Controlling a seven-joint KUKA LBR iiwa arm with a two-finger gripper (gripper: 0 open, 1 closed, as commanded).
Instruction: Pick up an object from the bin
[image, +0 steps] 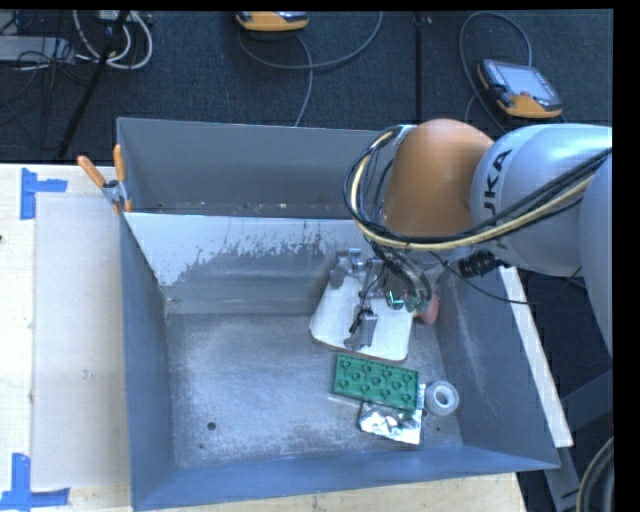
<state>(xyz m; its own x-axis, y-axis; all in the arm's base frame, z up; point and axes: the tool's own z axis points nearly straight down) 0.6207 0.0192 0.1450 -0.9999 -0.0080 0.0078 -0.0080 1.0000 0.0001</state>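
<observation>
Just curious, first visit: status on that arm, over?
Gripper low over white flat piece, bin's right side. Green studded plate, foil scrap, silvery ring just nearby, not blocking.

From my console I saw everything gathered in the bin's right half, as the camera looked at it. A flat slab lay nearest the back wall, the gripper over it. Just in front sat a studded plate. A small ring lay to the plate's right (close beside it), and a crumpled wrapper lay against its front edge.
</observation>
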